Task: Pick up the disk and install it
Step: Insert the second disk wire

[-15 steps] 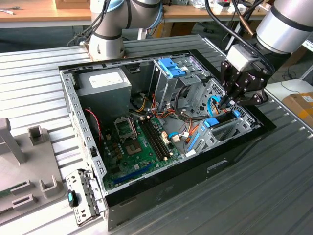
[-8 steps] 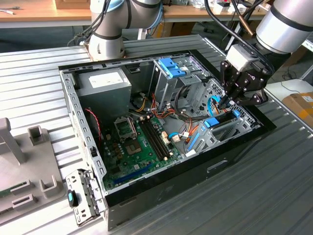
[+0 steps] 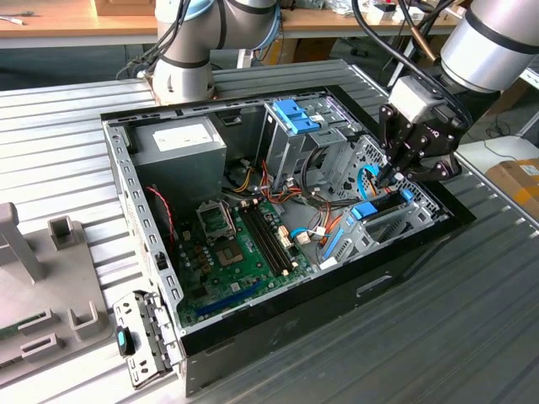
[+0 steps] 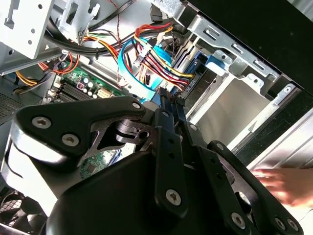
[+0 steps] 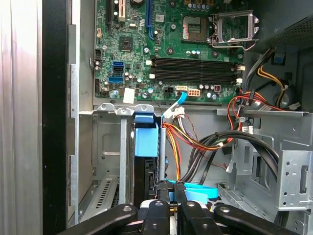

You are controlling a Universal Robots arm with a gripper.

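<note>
The disk (image 3: 387, 202) stands on edge in the drive bay at the front corner of the open computer case (image 3: 126, 194), on the exterior view's right. In the first wrist view its dark body (image 5: 145, 171) carries a light-blue plastic tab at the end that faces the motherboard. My gripper (image 3: 389, 178) reaches down into the case right at the disk's other end. Its two black fingers (image 5: 160, 196) lie close together with no visible gap, tips by the disk's edge and a blue flat cable (image 5: 200, 190). In the second wrist view the gripper (image 4: 171, 98) points at the disk (image 4: 195, 85) and the cable connectors.
A grey power-supply box (image 3: 179, 143) and a silver cage with a blue latch (image 3: 296, 118) stand at the case's back. The motherboard (image 3: 236, 252) lies on its floor, crossed by coloured cables (image 5: 195, 142). A grey fixture (image 3: 42, 278) sits outside. A person's hand (image 4: 283, 183) rests beside the case.
</note>
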